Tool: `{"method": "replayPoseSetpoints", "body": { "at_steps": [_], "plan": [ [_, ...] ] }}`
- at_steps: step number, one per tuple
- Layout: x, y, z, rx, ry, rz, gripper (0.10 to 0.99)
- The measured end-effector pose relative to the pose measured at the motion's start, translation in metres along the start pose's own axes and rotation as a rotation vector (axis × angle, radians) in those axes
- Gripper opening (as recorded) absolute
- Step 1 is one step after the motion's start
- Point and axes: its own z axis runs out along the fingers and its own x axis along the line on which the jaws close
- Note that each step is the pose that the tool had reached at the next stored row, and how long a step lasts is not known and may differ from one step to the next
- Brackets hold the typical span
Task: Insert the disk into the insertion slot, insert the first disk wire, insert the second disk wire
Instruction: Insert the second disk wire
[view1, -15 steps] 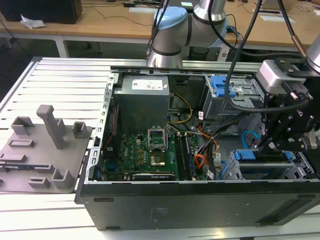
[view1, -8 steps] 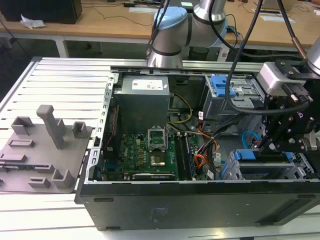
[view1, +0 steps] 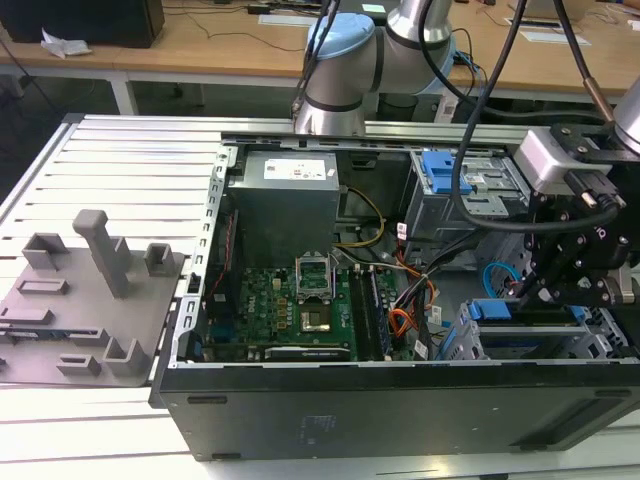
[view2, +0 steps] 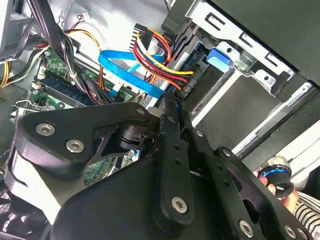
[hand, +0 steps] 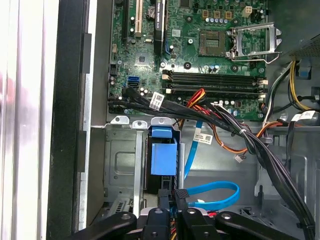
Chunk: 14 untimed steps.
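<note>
Gripper (view2: 172, 102) fingers closed down onto plug at disk (hand: 163, 157) rear, seated in insertion slot (hand: 120, 160). Risk: second disk wire (hand: 215, 194) loop beside it snags, plug goes in crooked.

Even overhead room light falls on the pale counter (view1: 120, 170), which shines almost white, while the inside of the case (view1: 300, 300) sits dim and shadowed. Up close, the black claw (view2: 172, 107) looms soft and unfocused, and one edge of the first wrist view washes out in glare.

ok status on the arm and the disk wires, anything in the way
Gripper down at the back of the drive cage. Light-blue cable looped just beside it. Orange-red-black wire bundle crowding the same spot.
</note>
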Motion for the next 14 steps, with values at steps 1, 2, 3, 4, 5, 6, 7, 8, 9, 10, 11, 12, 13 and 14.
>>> {"method": "replayPoseSetpoints", "body": {
  "at_steps": [1, 2, 3, 4, 5, 6, 7, 8, 9, 10, 11, 12, 13, 14],
  "plan": [
    [0.0, 0.0, 0.0001, 0.0, 0.0001, 0.0, 0.161],
    [0.0, 0.0, 0.0004, 0.0, 0.0002, 0.0, 0.161],
    [0.0, 0.0, 0.0006, 0.0, 0.0003, 0.0, 0.161],
    [0.0, 0.0, 0.0006, 0.0, 0.0003, 0.0, 0.161],
    [0.0001, 0.0, 0.0007, 0.0, 0.0003, 0.0, 0.161],
    [0.0, -0.0001, 0.0009, 0.0, 0.0, 0.0, 0.161],
    [0.0, 0.0, 0.001, 0.0, 0.0001, 0.0, 0.161],
    [0.0, -0.0001, 0.0017, 0.0, -0.0014, 0.0, 0.169],
    [0.0, -0.0001, 0.0015, 0.0, -0.0007, 0.0, 0.227],
    [0.0, -0.0001, 0.0012, 0.0, 0.0, 0.0, 0.294],
    [0.0, 0.0, 0.0011, 0.0, 0.0001, 0.0, 0.294],
    [0.0, 0.0001, -0.0008, 0.0, 0.0, 0.0, 0.294],
    [0.0, 0.0002, -0.0045, 0.0, -0.0001, 0.0, 0.294],
    [-0.0001, 0.0005, -0.0096, 0.0, 0.0001, 0.0, 0.294]
  ]
}}
